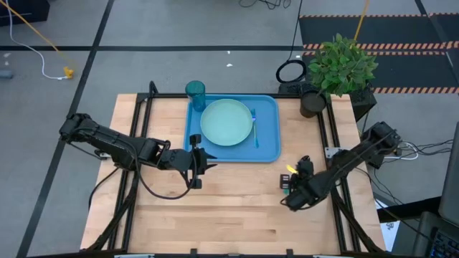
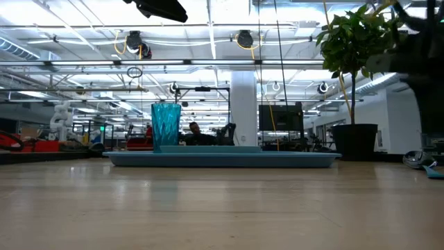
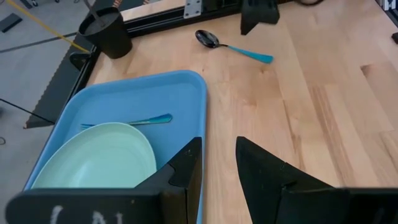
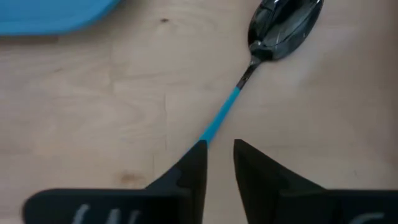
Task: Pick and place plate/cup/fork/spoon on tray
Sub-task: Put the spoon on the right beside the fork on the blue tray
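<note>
Spoon [image 4: 273,43] is the only piece not on the tray [image 1: 269,150], so I judge the spoon step is now in hand. On the tray I see the pale green plate [image 1: 226,122] in the middle, the blue fork [image 1: 254,127] lying at the plate's 3 o'clock side, and the teal cup [image 1: 195,90] standing at the tray's 11 o'clock corner.

In the left wrist view the spoon lies on the bare counter [image 1: 215,208], well apart from the tray and near the dark pot of the plant [image 1: 313,104]. In the high view it would be at about 4 o'clock from the tray, but I cannot make it out there because the right arm covers that place.

My right tool [image 4: 217,152] hangs just over the end of the light blue handle. Its fingers [image 4: 189,165] have only a narrow gap between them, and they pinch nothing. The left tool [image 1: 199,159] waits near the tray's 7 o'clock corner, also nearly pressed together and empty.

For the next move I think I must spread the right tool wider, come down so the thin handle sits between the fingers, then squeeze. The handle lies flat on the wood, so the fingertips must reach almost to the counter, or the spoon may slip away.
</note>
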Available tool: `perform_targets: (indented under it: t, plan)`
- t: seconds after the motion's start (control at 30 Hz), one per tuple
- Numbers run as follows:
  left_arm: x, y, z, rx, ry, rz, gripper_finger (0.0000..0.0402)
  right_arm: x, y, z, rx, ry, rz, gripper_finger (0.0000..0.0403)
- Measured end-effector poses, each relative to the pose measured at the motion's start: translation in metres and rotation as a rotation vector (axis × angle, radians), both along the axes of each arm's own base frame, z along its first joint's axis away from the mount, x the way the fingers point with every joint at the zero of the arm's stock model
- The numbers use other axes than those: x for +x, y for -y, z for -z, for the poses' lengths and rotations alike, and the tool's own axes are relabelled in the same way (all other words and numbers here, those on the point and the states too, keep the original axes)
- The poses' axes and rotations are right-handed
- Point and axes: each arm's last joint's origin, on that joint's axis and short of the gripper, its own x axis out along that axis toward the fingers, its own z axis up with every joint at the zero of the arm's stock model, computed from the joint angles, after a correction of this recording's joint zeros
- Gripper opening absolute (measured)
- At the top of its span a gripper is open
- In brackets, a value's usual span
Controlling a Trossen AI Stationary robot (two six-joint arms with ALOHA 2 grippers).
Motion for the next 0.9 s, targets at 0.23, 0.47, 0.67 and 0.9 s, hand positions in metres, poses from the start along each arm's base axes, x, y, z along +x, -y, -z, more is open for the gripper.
perform_targets:
  t: [0.23, 0.47, 0.67, 0.9]
  plan:
    - [0.000, 0.000, 0.000, -0.006, 0.005, -0.003, 0.0102, 0.009, 0.011, 0.011, -0.031, -0.042, 0.057, 0.0122]
    - [0.001, 0.000, -0.001, -0.010, 0.013, -0.004, 0.0102, 0.000, 0.023, 0.038, -0.035, -0.046, 0.098, 0.0129]
    - [0.001, 0.000, -0.002, -0.012, 0.024, -0.004, 0.0102, -0.008, 0.033, 0.061, -0.007, -0.011, 0.090, 0.0130]
    - [0.001, 0.000, -0.002, -0.006, 0.025, -0.001, 0.0102, -0.011, 0.039, 0.061, -0.023, -0.059, 0.061, 0.0124]
